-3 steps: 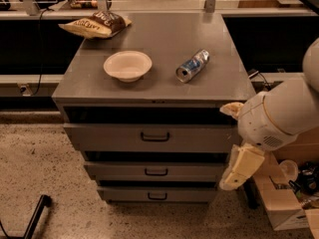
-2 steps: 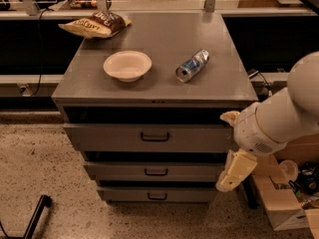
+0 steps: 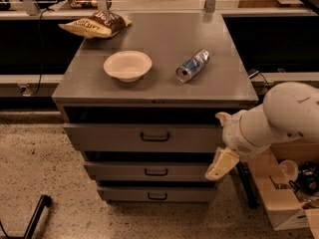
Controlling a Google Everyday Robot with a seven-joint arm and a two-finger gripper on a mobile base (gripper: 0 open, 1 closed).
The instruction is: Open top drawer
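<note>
The top drawer (image 3: 114,137) is the tallest grey front of the three in the metal cabinet. Its dark pull handle (image 3: 155,137) sits mid-front, and a dark gap shows above the front. My gripper (image 3: 221,141) is at the cabinet's right front corner, level with the top drawer and to the right of the handle. Its two cream fingers stand apart, one high (image 3: 222,117) and one low (image 3: 222,164), with nothing between them. The white arm (image 3: 279,118) reaches in from the right.
On the cabinet top (image 3: 164,44) lie a white bowl (image 3: 127,65), a toppled can (image 3: 192,65) and a chip bag (image 3: 95,24). Two shorter drawers (image 3: 156,172) sit below. A cardboard box (image 3: 281,193) with clutter stands on the floor at right. A dark bar (image 3: 36,215) lies at the lower left.
My gripper and arm have moved left, closer to the cabinet's right front corner. The drawers and the things on top have not moved.
</note>
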